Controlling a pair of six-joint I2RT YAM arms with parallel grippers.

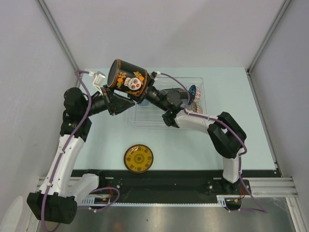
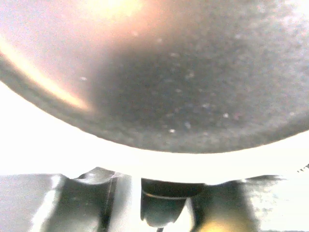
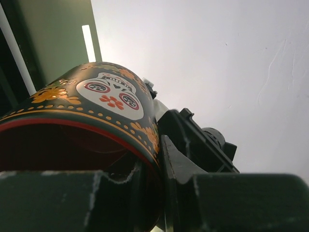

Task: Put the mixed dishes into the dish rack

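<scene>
The black mug [image 1: 126, 80] with white skull and orange flower prints is held tilted in the air above the left end of the dish rack [image 1: 203, 82]. My right gripper [image 1: 147, 92] is shut on its rim, one finger inside and one outside; the right wrist view shows this gripper [image 3: 150, 166] on the mug [image 3: 106, 96]. My left gripper [image 1: 119, 98] is under the mug from the left. In its wrist view the mug's dark body [image 2: 193, 72] fills the frame, and the left gripper [image 2: 164, 198] seems shut on a dark part of it. The yellow-and-dark saucer [image 1: 138, 158] lies on the table in front.
A small blue-patterned bowl [image 1: 194, 91] stands in the rack's right part, partly behind my right arm. A patterned dish edge [image 1: 192, 110] shows under that arm. The light-blue cup is not clearly visible. Grey walls enclose the pale table [image 1: 241, 135].
</scene>
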